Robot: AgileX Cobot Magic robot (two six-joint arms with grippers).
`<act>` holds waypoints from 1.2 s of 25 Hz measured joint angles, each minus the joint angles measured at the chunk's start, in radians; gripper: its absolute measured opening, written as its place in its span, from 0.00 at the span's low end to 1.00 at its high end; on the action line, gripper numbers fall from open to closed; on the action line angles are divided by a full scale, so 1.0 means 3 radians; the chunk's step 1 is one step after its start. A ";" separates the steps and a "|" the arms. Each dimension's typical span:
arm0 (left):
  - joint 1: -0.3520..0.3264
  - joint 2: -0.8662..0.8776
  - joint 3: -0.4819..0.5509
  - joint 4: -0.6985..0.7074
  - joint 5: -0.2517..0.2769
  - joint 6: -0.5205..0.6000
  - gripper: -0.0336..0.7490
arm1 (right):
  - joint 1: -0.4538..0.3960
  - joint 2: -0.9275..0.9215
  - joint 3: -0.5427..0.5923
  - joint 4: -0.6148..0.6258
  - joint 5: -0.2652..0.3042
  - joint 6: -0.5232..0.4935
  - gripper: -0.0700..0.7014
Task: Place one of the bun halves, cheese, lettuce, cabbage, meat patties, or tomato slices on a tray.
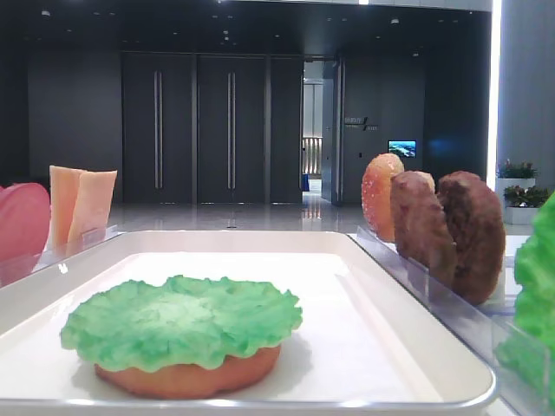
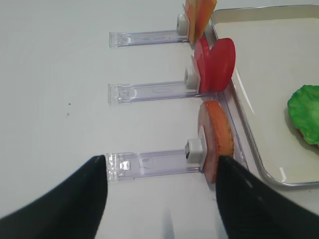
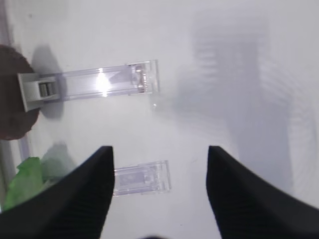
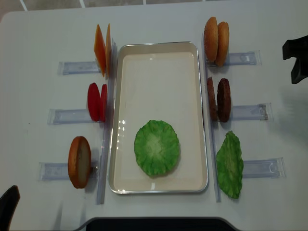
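Note:
The white tray (image 4: pixel 118 120) lies mid-table. On it a flat bun half (image 1: pixel 186 379) rests under a green lettuce leaf (image 4: pixel 156 147). Left of the tray, cheese (image 4: pixel 102 49), tomato slices (image 4: pixel 96 102) and a bun half (image 4: pixel 79 161) stand on edge in racks. On the right stand two bun halves (image 4: pixel 216 34), meat patties (image 4: pixel 218 99) and another lettuce leaf (image 4: pixel 229 164). My left gripper (image 2: pixel 162 159) is open and empty, raised well above the table, off to the near left of the standing bun half (image 2: pixel 217 139). My right gripper (image 3: pixel 159 148) is open and empty, out past the right racks.
Clear plastic racks (image 3: pixel 94 83) run outward from both long sides of the tray. In the right wrist view, a meat patty (image 3: pixel 12 94) and lettuce (image 3: pixel 25 181) show at the left edge. In the left wrist view, the tray's rim (image 2: pixel 249 149) runs close to the left gripper's right finger.

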 joint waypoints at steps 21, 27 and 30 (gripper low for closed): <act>0.0000 0.0000 0.0000 0.0000 0.0000 0.0000 0.70 | -0.0196 -0.1219 0.0820 -0.0036 0.0017 -0.0304 0.60; 0.0000 0.0000 0.0000 0.0000 0.0000 0.0000 0.70 | -0.0196 -0.2114 0.1159 -0.0036 0.0023 -0.0304 0.60; 0.0000 0.0000 0.0000 0.0000 0.0000 0.0000 0.70 | -0.0196 -0.2514 0.1307 -0.0036 0.0023 -0.0304 0.60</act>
